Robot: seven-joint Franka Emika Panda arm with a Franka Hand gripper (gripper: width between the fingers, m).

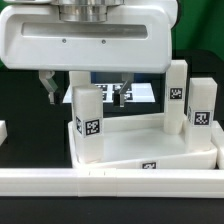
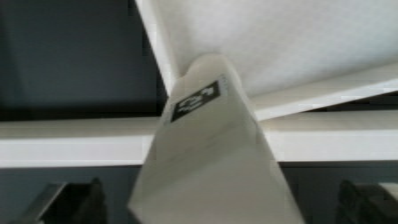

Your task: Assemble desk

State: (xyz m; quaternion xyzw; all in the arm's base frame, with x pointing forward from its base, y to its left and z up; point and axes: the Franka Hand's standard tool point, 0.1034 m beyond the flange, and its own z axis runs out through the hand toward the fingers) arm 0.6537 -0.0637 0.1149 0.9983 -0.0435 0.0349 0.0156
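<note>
The white tabletop (image 1: 150, 148) lies tray-like on the table, a little skewed. Four white block legs stand upright on it: two on the exterior view's left (image 1: 87, 122), one behind the other, and two on the right (image 1: 177, 95) (image 1: 203, 106). My gripper (image 1: 85, 92) hangs over the front left leg, open, with one dark finger (image 1: 46, 86) on each side of the leg's top and gaps showing. In the wrist view the same leg (image 2: 199, 140) rises between the fingers (image 2: 68, 200), with my gripper (image 2: 214, 208) open around it and the tabletop (image 2: 294, 45) beyond.
A long white rail (image 1: 100, 181) runs along the table's front, just before the tabletop; it crosses the wrist view (image 2: 63, 142) too. The marker board (image 1: 143, 92) lies flat behind the legs. A small white part (image 1: 3, 131) sits at the exterior view's left edge.
</note>
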